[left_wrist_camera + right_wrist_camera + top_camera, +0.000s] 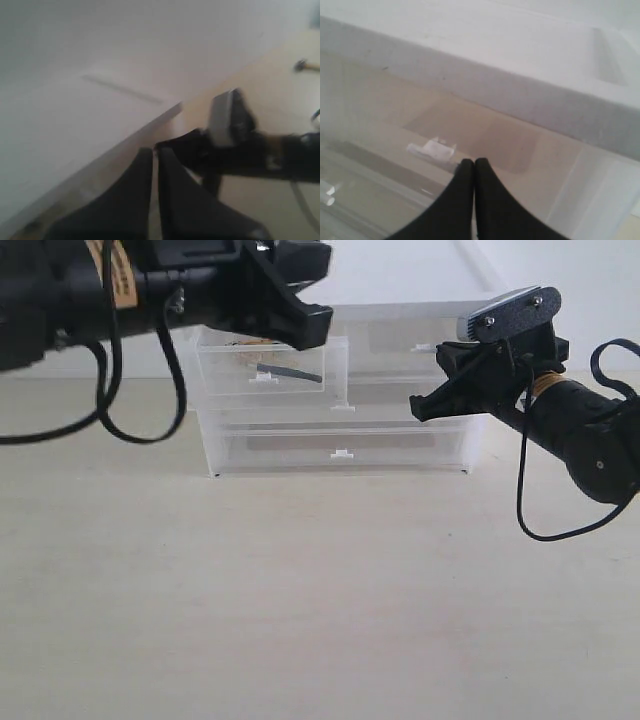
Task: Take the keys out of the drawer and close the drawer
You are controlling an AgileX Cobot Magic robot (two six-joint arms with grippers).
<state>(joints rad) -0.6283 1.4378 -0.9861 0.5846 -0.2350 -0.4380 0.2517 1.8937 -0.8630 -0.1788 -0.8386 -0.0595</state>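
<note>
Drawer open over pale wooden tabletop

Bright, flat light washes out the drawer; both wrist views are blurred.

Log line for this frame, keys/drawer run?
drawer: pulled open | keys: inside drawer | left fingers: shut, empty, above drawer | right fingers: shut, empty, before drawer unit

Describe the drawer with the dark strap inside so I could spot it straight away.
A clear plastic drawer unit stands on the pale table. Its top row holds two half-width drawers; yours is the left drawer. Unlike its shut neighbour, it is pulled out and has a black strap inside.
</note>
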